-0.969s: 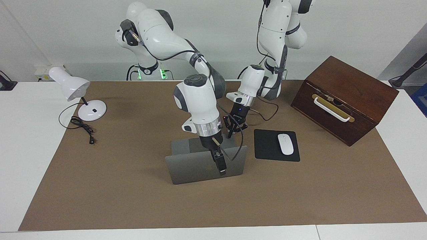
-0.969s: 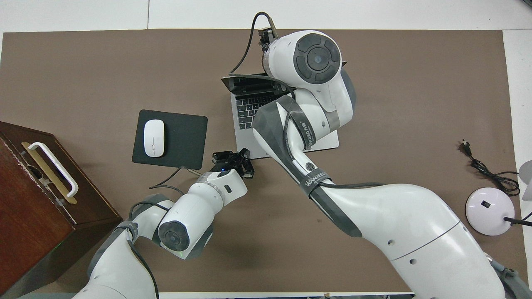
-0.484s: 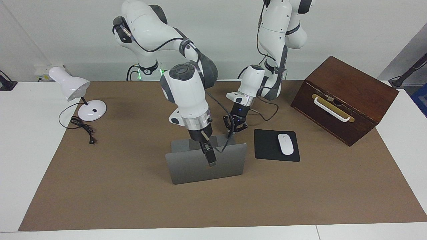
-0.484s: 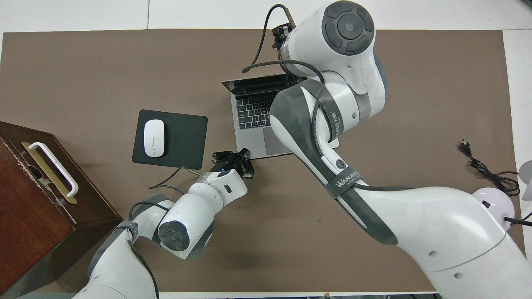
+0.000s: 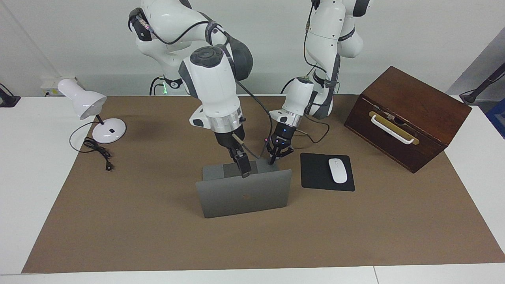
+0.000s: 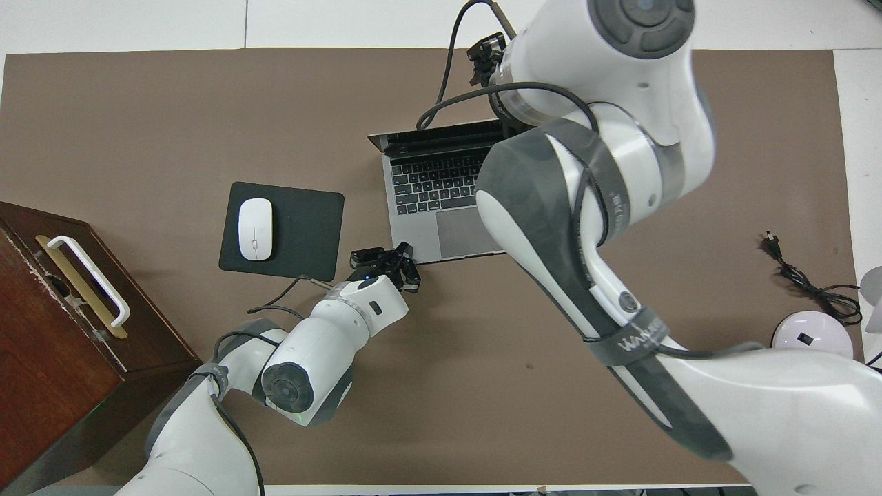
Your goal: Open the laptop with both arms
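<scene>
Over the open laptop [image 5: 244, 193], the right gripper [image 5: 244, 169] hides its jaws' state. "WANUEED" shows on that arm's strap. Beside the base's corner, the left gripper [image 5: 278, 152] holds its jaws apart.

Table [image 5: 35, 189] carries brown mat [image 5: 158, 236], lamp [image 5: 106, 132]; box [image 5: 406, 118] perhaps overhangs.

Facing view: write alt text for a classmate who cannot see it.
A silver laptop stands open on the brown mat, lid raised. The right gripper is at the lid's top edge; the left gripper is low over the laptop's base, beside a black mouse pad.
</scene>
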### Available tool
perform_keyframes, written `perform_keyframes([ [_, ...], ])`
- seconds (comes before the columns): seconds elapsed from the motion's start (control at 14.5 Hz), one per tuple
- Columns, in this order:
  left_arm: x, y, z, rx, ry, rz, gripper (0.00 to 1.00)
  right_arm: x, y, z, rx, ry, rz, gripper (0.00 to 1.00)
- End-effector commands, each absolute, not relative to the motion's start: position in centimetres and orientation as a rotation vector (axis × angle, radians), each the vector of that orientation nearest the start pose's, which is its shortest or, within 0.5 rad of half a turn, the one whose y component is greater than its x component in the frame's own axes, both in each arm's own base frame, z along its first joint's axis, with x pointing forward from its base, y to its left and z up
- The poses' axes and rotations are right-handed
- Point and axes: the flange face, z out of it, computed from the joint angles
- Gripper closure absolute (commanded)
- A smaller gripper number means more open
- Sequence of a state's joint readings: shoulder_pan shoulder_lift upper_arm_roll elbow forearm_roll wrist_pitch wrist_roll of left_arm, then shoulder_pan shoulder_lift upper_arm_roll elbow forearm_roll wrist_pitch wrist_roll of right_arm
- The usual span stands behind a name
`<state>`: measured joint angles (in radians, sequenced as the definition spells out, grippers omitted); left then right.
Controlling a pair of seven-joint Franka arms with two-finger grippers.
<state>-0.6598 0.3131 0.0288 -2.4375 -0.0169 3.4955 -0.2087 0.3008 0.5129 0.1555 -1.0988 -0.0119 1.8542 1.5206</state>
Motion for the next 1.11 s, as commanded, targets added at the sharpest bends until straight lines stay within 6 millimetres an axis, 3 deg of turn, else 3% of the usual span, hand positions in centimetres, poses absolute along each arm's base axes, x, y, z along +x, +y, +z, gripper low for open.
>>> perform_keyframes([
  [0.0,44.5,-31.6,25.5,-3.198,0.571,-1.149,1.0,64.4,25.0,60.1,-2.607,1.318,-0.098,0.0],
  [0.28,44.6,-31.8,27.5,-3.219,0.519,-1.187,1.0,62.7,17.3,64.0,-2.838,0.997,-0.087,0.0],
  [0.62,44.9,-31.1,33.1,-3.242,0.473,-1.012,1.0,61.2,10.8,66.8,-3.104,0.412,-0.153,0.0],
  [0.76,44.9,-30.7,34.7,-3.244,0.465,-0.946,1.0,60.3,7.5,66.7,-3.176,0.143,-0.148,0.0],
  [1.04,45.9,-29.3,39.1,-3.238,0.426,-0.741,1.0,57.5,2.1,65.4,-3.218,0.009,-0.184,0.0],
])
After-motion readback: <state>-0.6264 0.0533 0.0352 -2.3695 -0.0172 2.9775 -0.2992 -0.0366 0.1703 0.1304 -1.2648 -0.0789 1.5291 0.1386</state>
